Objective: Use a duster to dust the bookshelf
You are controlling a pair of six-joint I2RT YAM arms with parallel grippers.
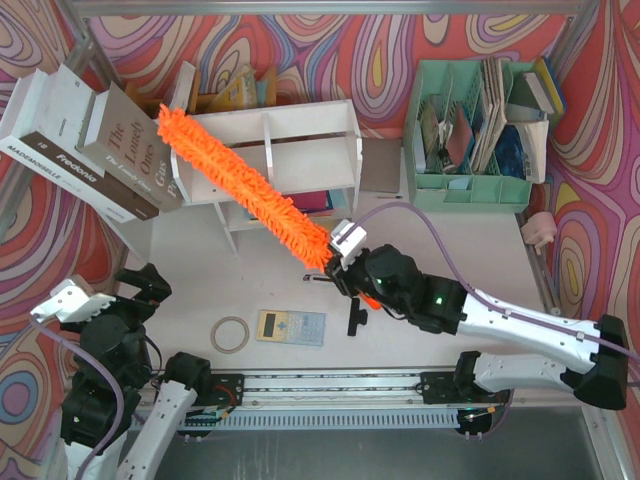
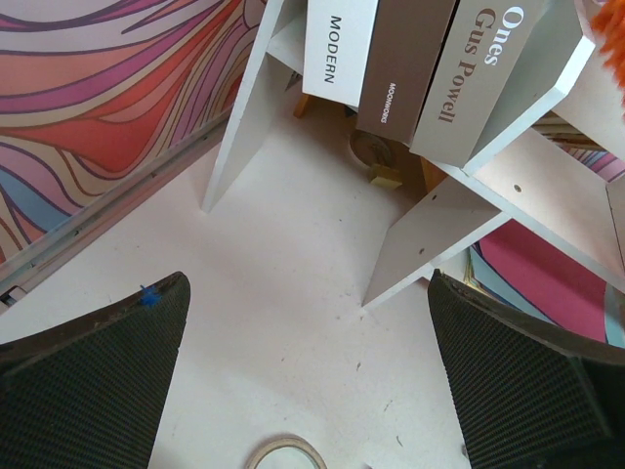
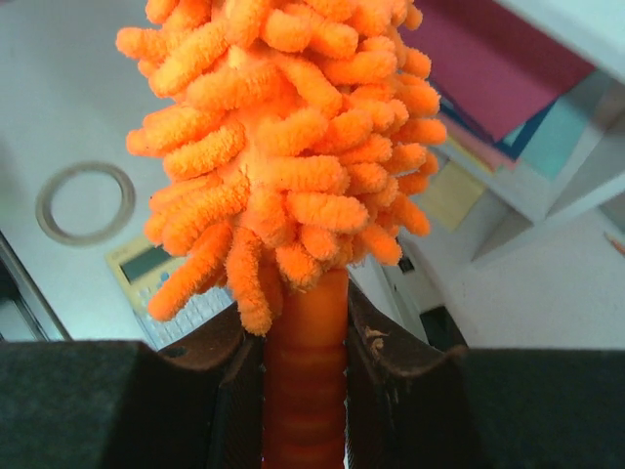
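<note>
While the right gripper is clamping its black fingers on the ribbed orange handle, the duster is stretching its fluffy, noodle-like pile slantwise across the flat white top of the bookshelf. The left gripper is hovering, textured pads spread wide, over the pale table, swirl-patterned walls surrounding it.

A tape ring lies just beside a yellow calculator.

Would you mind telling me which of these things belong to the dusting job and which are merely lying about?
For the job: duster, bookshelf, right gripper clamped on the duster's handle.
Lying about: tape ring, calculator, green file organizer, leaning books.
</note>
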